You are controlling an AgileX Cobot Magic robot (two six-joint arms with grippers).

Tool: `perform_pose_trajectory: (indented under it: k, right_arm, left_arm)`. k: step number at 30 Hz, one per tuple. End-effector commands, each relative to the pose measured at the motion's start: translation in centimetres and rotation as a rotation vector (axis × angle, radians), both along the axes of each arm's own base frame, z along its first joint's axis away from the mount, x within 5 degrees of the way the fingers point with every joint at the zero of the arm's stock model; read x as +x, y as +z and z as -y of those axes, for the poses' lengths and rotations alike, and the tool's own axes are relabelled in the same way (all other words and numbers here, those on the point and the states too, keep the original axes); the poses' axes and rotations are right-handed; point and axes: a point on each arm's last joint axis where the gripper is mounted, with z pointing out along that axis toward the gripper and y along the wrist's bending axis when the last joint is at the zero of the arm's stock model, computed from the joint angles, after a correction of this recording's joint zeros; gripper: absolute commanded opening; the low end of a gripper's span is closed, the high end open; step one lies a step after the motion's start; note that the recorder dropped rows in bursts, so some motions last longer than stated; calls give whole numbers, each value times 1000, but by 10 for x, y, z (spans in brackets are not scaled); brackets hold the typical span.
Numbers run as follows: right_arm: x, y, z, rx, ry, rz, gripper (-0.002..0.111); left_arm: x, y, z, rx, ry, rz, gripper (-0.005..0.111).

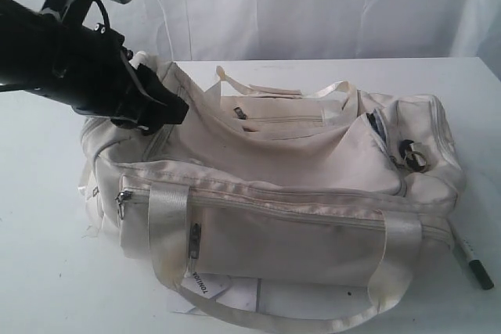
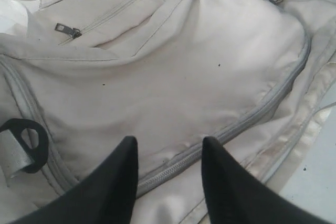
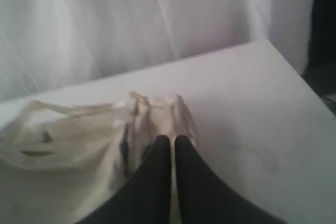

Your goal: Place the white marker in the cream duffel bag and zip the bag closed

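Note:
The cream duffel bag (image 1: 297, 170) lies across the middle of the white table, its top panel sagging inward. A dark gap (image 1: 378, 127) shows at the right end of its top zipper. The white marker (image 1: 473, 260), dark cap toward the front, lies on the table just off the bag's front right corner. My left gripper (image 1: 168, 111) hovers over the bag's left end. It is open, its fingers either side of the grey zipper (image 2: 247, 121), holding nothing (image 2: 169, 148). My right gripper (image 3: 171, 141) is shut and empty, held up clear of the bag (image 3: 79, 145); it is outside the exterior view.
A white curtain (image 1: 313, 5) hangs behind the table. Loose webbing handles (image 1: 168, 228) drape over the bag's front and back. A black strap ring (image 1: 412, 154) sits at the right end, another (image 2: 23, 140) near my left gripper. White paper (image 1: 243, 296) lies under the bag's front edge.

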Motion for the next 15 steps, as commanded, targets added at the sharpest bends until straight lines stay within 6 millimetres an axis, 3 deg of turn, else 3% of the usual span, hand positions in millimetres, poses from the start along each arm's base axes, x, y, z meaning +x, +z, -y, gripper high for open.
perform_pose_trajectory:
  k: [1,3,8,15]
  right_arm:
    - [47,23,13,-210,-107,-253,24]
    - [70,25,13,-239,-108,-328,35]
    - [104,14,5,-202,-43,-441,38]
    - [121,0,-7,-162,92,-528,38]
  left_arm:
    - [-3,4,7,-39,-16,-5,45]
    - [-4,5,11,-47,-21,4,45]
    - [-5,5,14,-48,-32,5,45]
    - [-6,4,14,-46,-34,0,45]
